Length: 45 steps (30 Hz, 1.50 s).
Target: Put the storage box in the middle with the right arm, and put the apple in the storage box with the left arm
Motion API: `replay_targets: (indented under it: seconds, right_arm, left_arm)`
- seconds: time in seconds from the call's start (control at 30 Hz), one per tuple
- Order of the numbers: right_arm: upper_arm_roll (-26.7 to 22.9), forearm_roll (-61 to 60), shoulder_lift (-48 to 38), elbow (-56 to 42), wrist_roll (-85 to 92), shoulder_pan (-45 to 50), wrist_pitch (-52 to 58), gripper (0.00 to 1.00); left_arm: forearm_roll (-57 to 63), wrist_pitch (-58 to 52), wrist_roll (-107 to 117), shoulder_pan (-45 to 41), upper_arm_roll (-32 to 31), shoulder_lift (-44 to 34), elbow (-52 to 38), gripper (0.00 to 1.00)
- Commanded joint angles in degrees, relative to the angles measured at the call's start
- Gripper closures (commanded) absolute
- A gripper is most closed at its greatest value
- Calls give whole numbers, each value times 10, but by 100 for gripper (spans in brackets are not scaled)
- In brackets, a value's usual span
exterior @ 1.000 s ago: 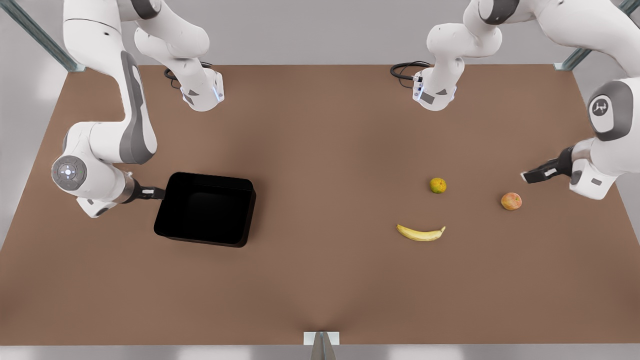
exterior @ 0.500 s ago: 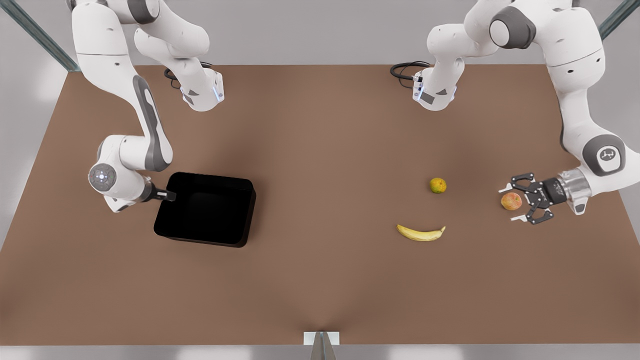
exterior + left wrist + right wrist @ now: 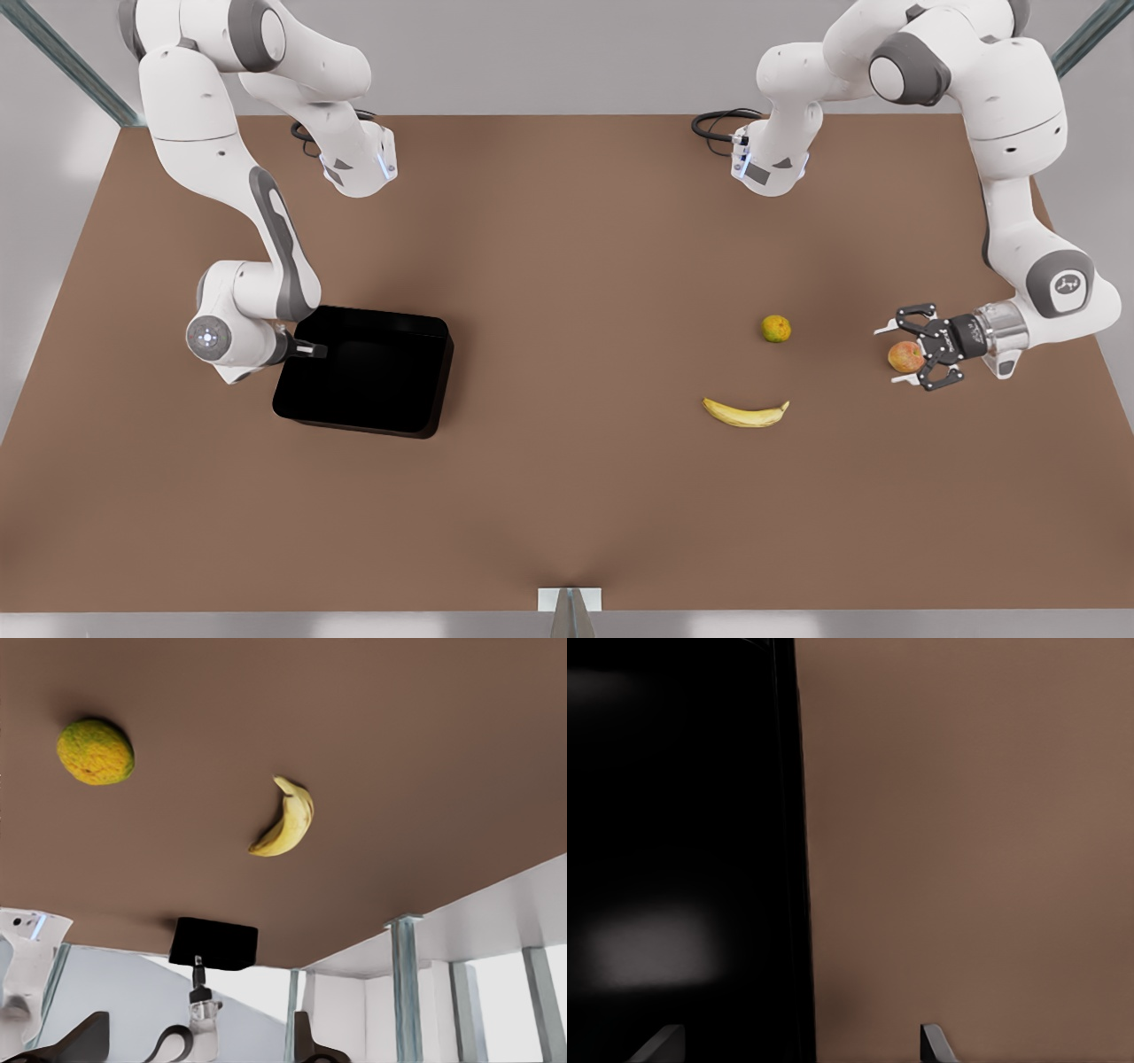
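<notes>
Now, nearest the camera, the curved yellow banana [image 3: 746, 413] lies alone on the brown table [image 3: 567, 514], with the small yellow-green citrus [image 3: 776, 329] behind it. At the front view's right the left arm's black claw-like gripper [image 3: 902, 355] has its fingers spread wide around the small red-orange apple [image 3: 904, 357], not yet closed. If they pinch off-centre, the round fruit could squirt away. At the front view's left the large glossy black storage box [image 3: 363, 369] sits well off the middle; the right arm's slim gripper [image 3: 316, 350] straddles its left wall, fingers parted. A shallow bite could slip and tilt it. Since half a second ago both grippers have advanced.
</notes>
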<state>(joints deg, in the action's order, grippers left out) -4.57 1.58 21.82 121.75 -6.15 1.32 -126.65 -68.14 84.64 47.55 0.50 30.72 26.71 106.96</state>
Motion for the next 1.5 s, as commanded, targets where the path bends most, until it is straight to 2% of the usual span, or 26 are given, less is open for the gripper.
replay_targets:
  seconds: [0.0, 0.03, 0.2, 0.27, 0.33, 0.77, 1.0, 1.1, 1.2, 1.37, 1.47]
  right_arm:
    - [0, 0, 2, 0, 0, 0, 0, 33]
    - [0, 0, 4, 0, 0, 0, 1, 41]
    - [0, 0, 12, -2, 1, 1, 3, 56]
    - [0, 0, 12, -4, 2, 4, 11, 71]
    - [0, 1, 15, -5, 2, 4, 11, 77]
    - [2, 2, 16, -9, 19, 4, 12, 77]
    - [29, 3, 15, -50, 20, 14, 15, 77]
    - [64, 0, 17, -93, 18, 37, 13, 77]
    - [66, -1, 29, -136, 14, 98, 3, 77]
    - [70, -21, 85, -228, 14, 171, 6, 77]
    - [70, -23, 154, -330, 11, 213, 13, 77]
  left_arm:
    - [7, 0, 0, 0, 3, 0, 0, 0]
    - [9, 0, 0, 1, 7, 0, -1, 0]
    - [13, 2, -4, 13, 15, 16, -4, 0]
    - [13, 1, -16, 16, 14, 26, -4, 0]
    - [9, 5, -27, 17, 14, 33, -4, 0]
    - [-36, 9, -84, 76, 14, 99, -7, 0]
    - [-43, -1, -136, 88, 14, 119, -15, 0]
    - [-30, -8, -181, 88, 14, 130, -14, 0]
    - [-18, -13, -198, 88, 14, 134, -14, 0]
    - [-18, -9, -224, 100, 15, 153, -31, 0]
    - [-19, -6, -223, 112, 14, 161, -40, 0]
